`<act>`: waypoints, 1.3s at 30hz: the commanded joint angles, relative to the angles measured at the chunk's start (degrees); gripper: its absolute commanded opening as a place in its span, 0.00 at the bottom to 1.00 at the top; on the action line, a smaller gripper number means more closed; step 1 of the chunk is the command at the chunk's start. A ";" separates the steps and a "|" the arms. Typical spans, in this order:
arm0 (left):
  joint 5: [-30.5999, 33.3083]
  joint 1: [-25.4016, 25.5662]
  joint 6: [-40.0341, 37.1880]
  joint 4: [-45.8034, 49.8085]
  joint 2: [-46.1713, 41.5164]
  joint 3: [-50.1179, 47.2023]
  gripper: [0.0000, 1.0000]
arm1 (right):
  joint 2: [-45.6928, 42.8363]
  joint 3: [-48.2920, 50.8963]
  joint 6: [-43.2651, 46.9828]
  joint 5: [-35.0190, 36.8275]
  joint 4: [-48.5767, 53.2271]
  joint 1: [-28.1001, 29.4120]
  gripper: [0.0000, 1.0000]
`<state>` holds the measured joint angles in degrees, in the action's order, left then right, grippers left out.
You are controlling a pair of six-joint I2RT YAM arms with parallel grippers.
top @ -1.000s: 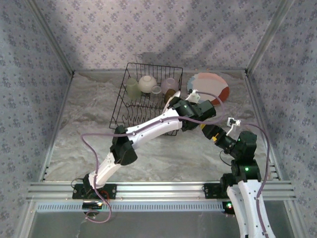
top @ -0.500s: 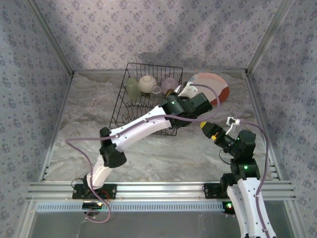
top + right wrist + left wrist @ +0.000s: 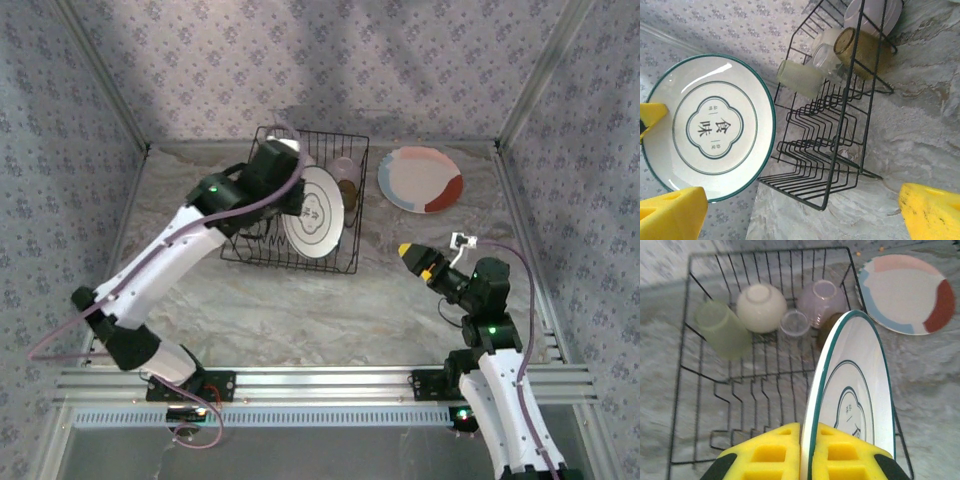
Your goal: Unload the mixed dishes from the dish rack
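The left claw (image 3: pixel 807 457) is pinching the rim of a white plate with a green edge (image 3: pixel 313 212), its yellow pads pressing on either face. It is holding the plate on edge, tilted, over the right part of the black wire rack (image 3: pixel 290 263). The rack is sitting on the marbled table (image 3: pixel 300 320) towards the back. At the far end of the rack a pale green cup (image 3: pixel 722 329), a cream bowl (image 3: pixel 761 300), a small clear cup (image 3: pixel 795 322), a lavender bowl (image 3: pixel 822 296) and an amber cup (image 3: pixel 860 52) are lying close together. A plate with pink, blue and red patches (image 3: pixel 424 178) is lying flat on the table just right of the rack. The right claw (image 3: pixel 415 258) is hovering spread wide, gripping nothing, near the rack's front right corner.
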<state>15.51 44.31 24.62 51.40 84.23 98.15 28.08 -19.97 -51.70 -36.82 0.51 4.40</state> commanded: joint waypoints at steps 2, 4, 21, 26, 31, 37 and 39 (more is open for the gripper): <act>-28.66 -5.92 6.70 -16.15 -5.88 -9.26 0.00 | 2.91 -0.86 -0.62 1.86 -4.77 3.64 1.00; -36.95 -9.31 10.07 -21.23 -7.44 -13.79 0.00 | 5.23 -1.43 -0.50 3.11 -6.61 6.07 1.00; -54.70 -16.62 18.09 -39.57 -9.71 -30.13 0.00 | 17.60 -9.36 -2.03 7.89 -15.12 18.91 1.00; -55.15 -16.72 18.18 -40.84 -9.49 -31.26 0.00 | 19.72 -11.21 -2.09 9.73 -13.63 20.60 0.97; -54.43 -16.75 16.99 -40.20 -9.26 -31.53 0.00 | 20.19 -12.51 -1.41 12.61 -10.71 21.96 0.83; -52.78 -16.84 14.94 -38.22 -8.95 -31.43 0.00 | 20.07 -14.06 -0.18 15.33 -6.09 23.01 0.61; -52.62 -16.80 14.67 -38.15 -8.87 -31.63 0.00 | 20.24 -14.53 0.19 15.84 -4.96 23.20 0.56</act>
<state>-36.40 27.83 40.51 14.83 76.60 66.32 48.34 -32.29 -52.58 -23.18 -7.64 27.11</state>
